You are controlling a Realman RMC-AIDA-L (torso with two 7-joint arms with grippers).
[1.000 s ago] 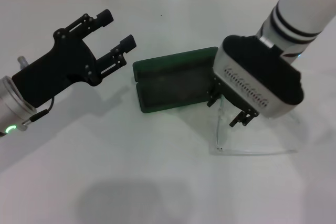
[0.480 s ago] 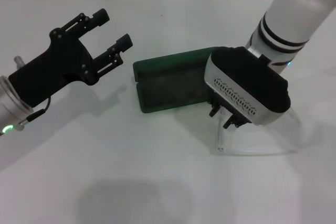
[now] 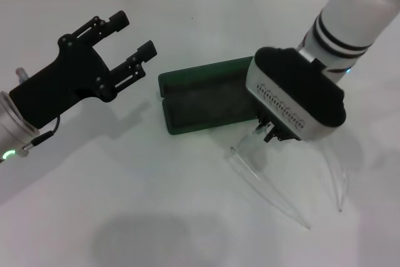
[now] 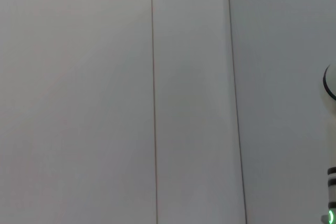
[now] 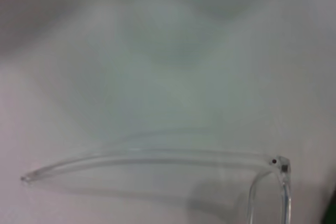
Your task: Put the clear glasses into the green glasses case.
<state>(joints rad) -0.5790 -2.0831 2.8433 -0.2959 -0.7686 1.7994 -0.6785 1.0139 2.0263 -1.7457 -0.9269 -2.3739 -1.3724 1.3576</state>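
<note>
The green glasses case (image 3: 206, 95) lies open on the white table (image 3: 187, 204), lid laid back toward the far wall, its dark lined tray facing up and holding nothing. Just beside the case's right end hangs the right gripper (image 3: 270, 133), its short black fingers closed on the front of the clear glasses (image 3: 275, 179); the frame is gripped near the case's near right corner, and both thin arms splay out toward the onlooker, away from the case. Whether the arm tips rest on the table or ride just above it cannot be told. The right wrist view shows one transparent arm and its hinge (image 5: 281, 165) against the table, with a sliver of green at the edge. On the opposite side of the case, well apart from it and raised off the table, the left gripper (image 3: 128, 37) is held with its jaws wide apart and empty, pointing past the case toward the far wall. Risks from this state: the arms are unfolded, so the glasses as held look longer than the tray and may bridge its rim instead of seating; a trailing arm tip could catch the case wall or drag the unsecured case sideways; and the smooth plastic could twist or slip in so narrow a pinch.
</note>
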